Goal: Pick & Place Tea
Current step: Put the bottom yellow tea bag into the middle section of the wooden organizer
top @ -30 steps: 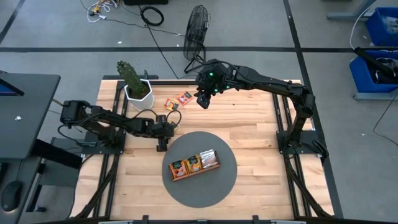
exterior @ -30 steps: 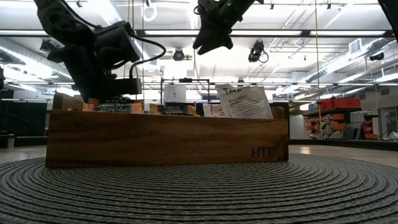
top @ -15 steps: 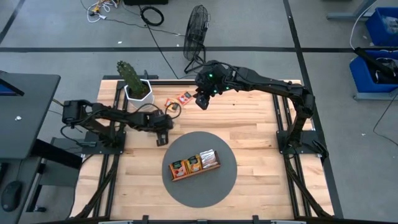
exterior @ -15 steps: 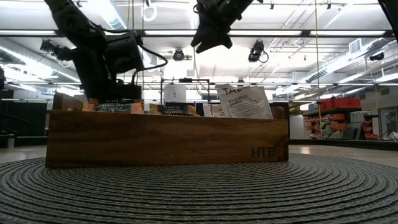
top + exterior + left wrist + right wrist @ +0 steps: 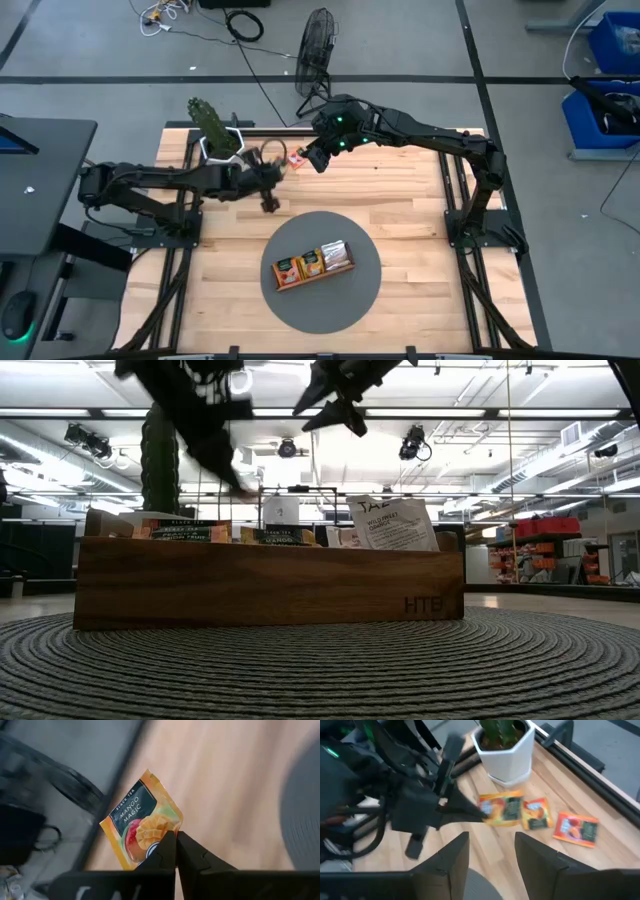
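Note:
Three orange tea sachets are near the white plant pot (image 5: pixel 505 755), at the table's far side. My left gripper (image 5: pixel 176 840) reaches in from the table's left and is shut on the one nearest the pot, a "Mango Magic" sachet (image 5: pixel 142 820) (image 5: pixel 502 810). The other two (image 5: pixel 537 814) (image 5: pixel 576 829) lie flat on the wood. My right gripper (image 5: pixel 491 847) (image 5: pixel 320 155) hovers part open well above and to the right of them, touching nothing. More sachets stand in the wooden tray (image 5: pixel 313 262) (image 5: pixel 270 585). My left gripper pinches the Mango Magic sachet by one corner (image 5: pixel 169 831) between its two fingertips. The fingers (image 5: pixel 470 810) come slanting down from the table's left. The sachet is lifted off the wood.
The tray sits on a round grey mat (image 5: pixel 360 300) at the table's middle front. The potted cactus (image 5: pixel 215 125) stands at the far left corner, close beside my left gripper. A fan (image 5: pixel 318 40) stands on the floor beyond the far edge.
My left gripper has swung from beside the mat toward the table's far edge, to the sachets by the pot, and has lifted one off the wood. My right gripper has shifted slightly toward the table's left and stays part open.

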`<state>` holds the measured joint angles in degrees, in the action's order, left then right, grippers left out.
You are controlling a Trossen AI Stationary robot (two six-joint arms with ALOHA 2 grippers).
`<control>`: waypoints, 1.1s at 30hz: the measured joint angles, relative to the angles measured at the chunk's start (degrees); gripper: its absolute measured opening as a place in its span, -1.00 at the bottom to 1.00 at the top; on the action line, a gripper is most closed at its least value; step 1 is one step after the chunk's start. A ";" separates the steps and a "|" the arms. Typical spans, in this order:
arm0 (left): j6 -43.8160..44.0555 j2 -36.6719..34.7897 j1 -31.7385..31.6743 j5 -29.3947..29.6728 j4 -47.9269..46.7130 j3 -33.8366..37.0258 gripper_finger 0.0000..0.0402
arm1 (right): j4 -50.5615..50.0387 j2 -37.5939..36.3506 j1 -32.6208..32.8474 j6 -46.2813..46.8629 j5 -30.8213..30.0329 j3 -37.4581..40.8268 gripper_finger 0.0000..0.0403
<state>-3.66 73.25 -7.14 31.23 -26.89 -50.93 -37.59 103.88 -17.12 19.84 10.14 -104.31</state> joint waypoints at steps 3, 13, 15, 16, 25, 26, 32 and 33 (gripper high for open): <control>-0.46 -2.88 -0.04 5.27 0.37 -3.07 -0.99 | 3.38 0.00 0.42 2.59 0.50 -0.01 -0.19; -3.30 -6.28 0.32 11.39 0.34 -9.78 -0.99 | 15.53 0.00 0.63 16.38 1.73 -0.02 -0.19; -3.14 -6.26 0.90 11.87 0.42 -10.63 -0.99 | 15.39 0.00 0.63 18.09 0.89 -0.01 -0.18; -3.11 -6.26 1.21 12.00 0.80 -11.12 -0.99 | 15.52 0.00 0.63 19.42 0.84 -0.02 -0.18; -3.68 -6.24 5.60 14.39 4.28 -13.72 -0.99 | 15.23 0.00 0.32 23.70 -3.83 -0.02 -0.18; -3.73 -6.24 6.02 15.05 4.36 -14.08 -0.99 | 15.32 0.00 0.26 24.00 -3.88 -0.02 -0.18; -7.56 -6.24 7.15 15.43 7.62 -14.41 -0.99 | 18.11 0.00 0.28 24.81 -3.65 -0.02 -0.18; -7.83 -6.26 7.15 15.45 7.71 -14.41 -0.99 | 18.87 0.00 0.28 25.21 -3.15 -0.02 -0.18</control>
<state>-11.49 66.99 0.01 46.68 -19.18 -65.34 -18.72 103.88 -16.84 45.05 6.99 -104.33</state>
